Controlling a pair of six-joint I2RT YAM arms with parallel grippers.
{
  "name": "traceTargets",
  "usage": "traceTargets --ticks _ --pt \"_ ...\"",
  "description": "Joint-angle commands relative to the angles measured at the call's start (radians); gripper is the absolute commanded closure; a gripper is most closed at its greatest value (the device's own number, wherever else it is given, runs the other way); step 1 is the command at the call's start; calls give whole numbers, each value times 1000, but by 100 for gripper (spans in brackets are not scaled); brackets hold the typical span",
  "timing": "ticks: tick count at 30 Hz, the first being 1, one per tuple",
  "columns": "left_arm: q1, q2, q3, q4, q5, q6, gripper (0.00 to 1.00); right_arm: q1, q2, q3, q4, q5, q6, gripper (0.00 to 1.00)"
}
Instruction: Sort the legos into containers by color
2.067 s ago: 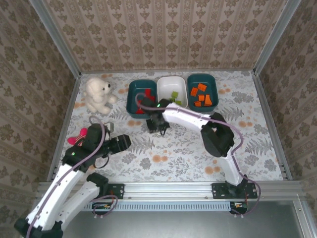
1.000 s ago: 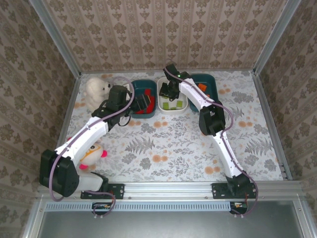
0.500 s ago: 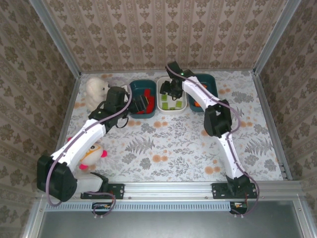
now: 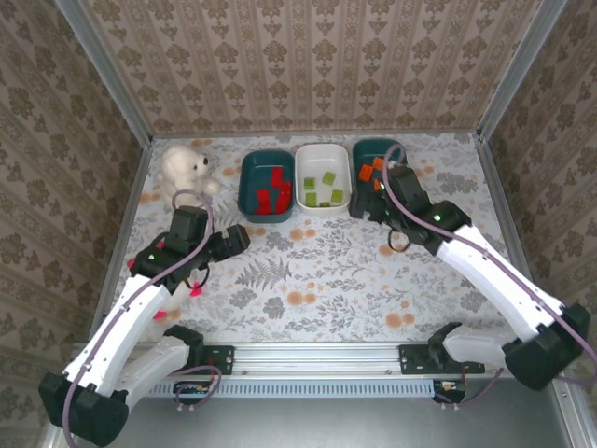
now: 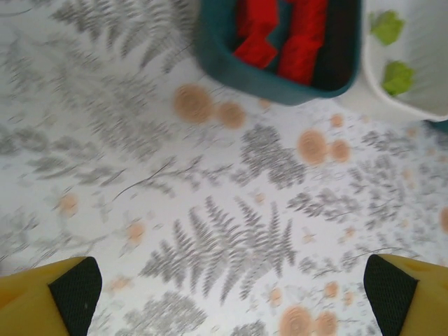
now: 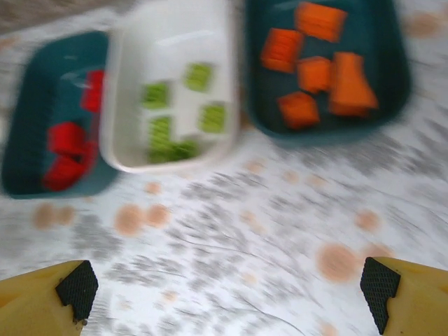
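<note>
Three tubs stand in a row at the back. The left teal tub holds red legos. Green legos lie in the white tub. The right teal tub holds orange legos and is partly covered by my right arm. My left gripper is open over bare cloth, near-left of the red tub. My right gripper is open and holds nothing, just in front of the orange tub.
A white plush bear sits at the back left. A pink-and-white plush lies under my left arm. Papered walls with metal posts close in the floral cloth on three sides.
The left arm has pulled back from the tubs toward the near side. The left gripper left the red tub's edge. The right gripper came off the white tub and swung right.
</note>
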Motion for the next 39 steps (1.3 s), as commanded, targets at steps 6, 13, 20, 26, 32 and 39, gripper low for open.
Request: traceTargets --ticks 6,13,20,26,32,39 --pt "22 44 -27 -21 -521 95 0 -171 -328 -522 408 381 -216 0" --pt "148 202 -233 604 -490 508 0 -387 -35 -601 759 279 -367 0" --pt "351 519 -153 800 -226 589 0 -462 283 -539 1052 112 -448 0" --pt "401 667 -152 1077 -111 648 0 -498 378 -498 1165 -33 -500 0" --pt "409 650 -307 1388 -84 705 0 -500 283 -757 1548 -44 -502 0" --pt "386 690 -424 1636 -136 716 0 -497 349 -771 1617 -89 -520 0"
